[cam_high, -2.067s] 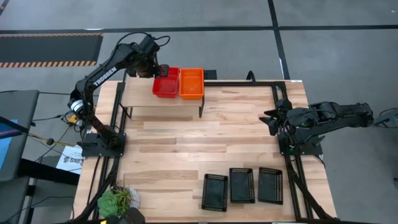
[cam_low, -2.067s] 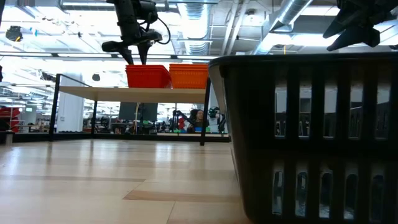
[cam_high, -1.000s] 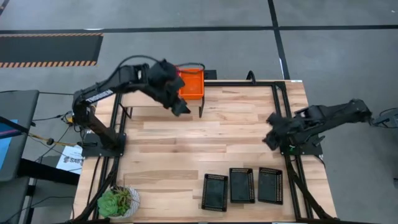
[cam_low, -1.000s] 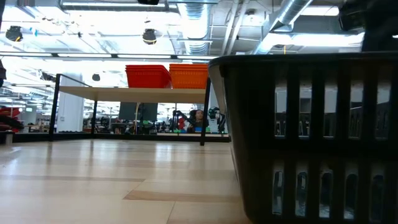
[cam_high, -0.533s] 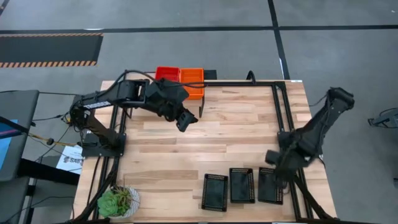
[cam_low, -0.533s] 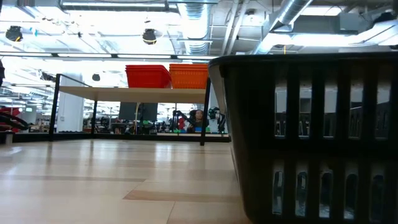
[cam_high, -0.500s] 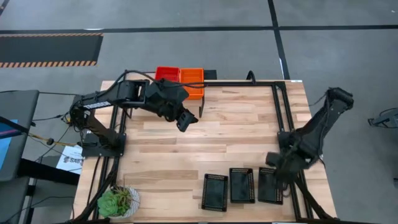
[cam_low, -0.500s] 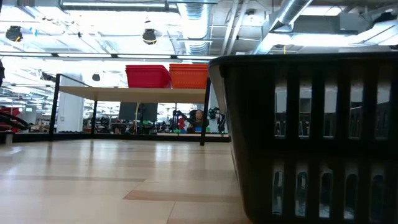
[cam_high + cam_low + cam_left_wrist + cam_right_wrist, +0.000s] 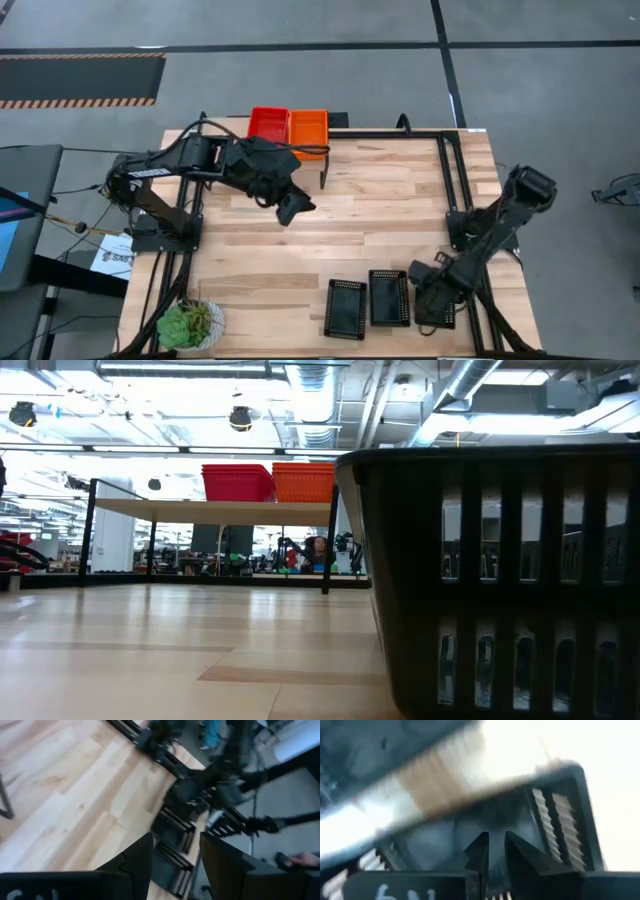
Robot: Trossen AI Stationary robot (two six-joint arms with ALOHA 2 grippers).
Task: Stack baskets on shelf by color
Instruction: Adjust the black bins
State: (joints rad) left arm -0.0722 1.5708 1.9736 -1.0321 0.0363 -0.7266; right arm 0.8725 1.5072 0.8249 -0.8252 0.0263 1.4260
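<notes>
The right gripper [image 9: 432,300] sits down on the rightmost black basket [image 9: 437,316] at the table's [image 9: 380,220] near edge, fingers nearly together, while the left gripper [image 9: 290,209] hangs apart beside the shelf [image 9: 225,170] holding red [image 9: 268,124] and orange baskets [image 9: 308,127].

At the upper centre of the high view, a red basket [image 9: 268,125] and an orange basket [image 9: 308,131] sit side by side, touching, on the light wooden shelf [image 9: 225,160] with its black frame. Along the lower right of the tabletop, three black mesh baskets lie upright in a row: one [image 9: 345,308] at the left, one [image 9: 389,297] in the middle, and a third [image 9: 440,312] at the right, partly hidden beneath the arm above it.
</notes>
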